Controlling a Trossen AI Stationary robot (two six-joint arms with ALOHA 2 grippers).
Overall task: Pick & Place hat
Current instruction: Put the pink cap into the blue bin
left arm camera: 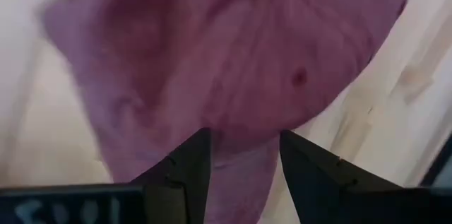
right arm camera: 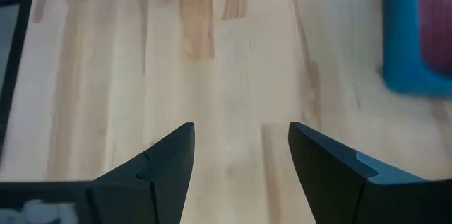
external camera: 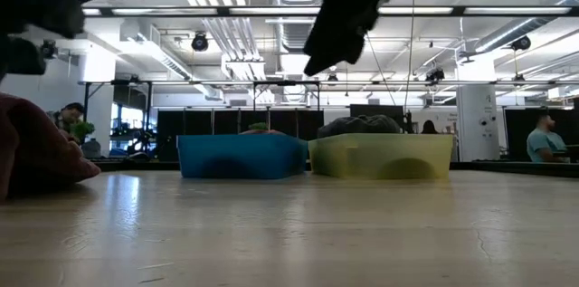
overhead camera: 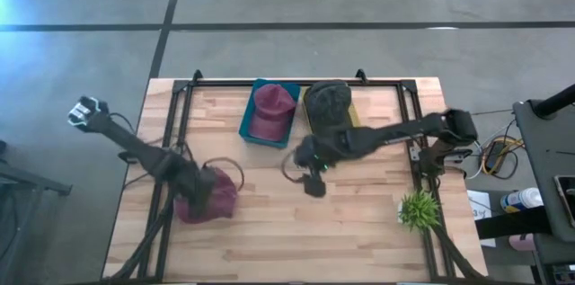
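A maroon hat lies bunched on the wooden table near its left edge. It fills the left wrist view and shows at the left of the low view. My left gripper hangs open above it. My right gripper hangs open above the bare middle of the table, touching nothing. A second maroon hat lies in a blue bin. A dark hat lies in a yellow bin. My left gripper comes at the maroon hat's cloth slanting from above. Whether any of it is between the two fingers, and if so one layer or several, I cannot tell. The hat's underside rests on the table.
The two bins stand side by side at the table's far edge. A small green plant stands near the right edge. A black frame runs around the table. People stand in the room behind.
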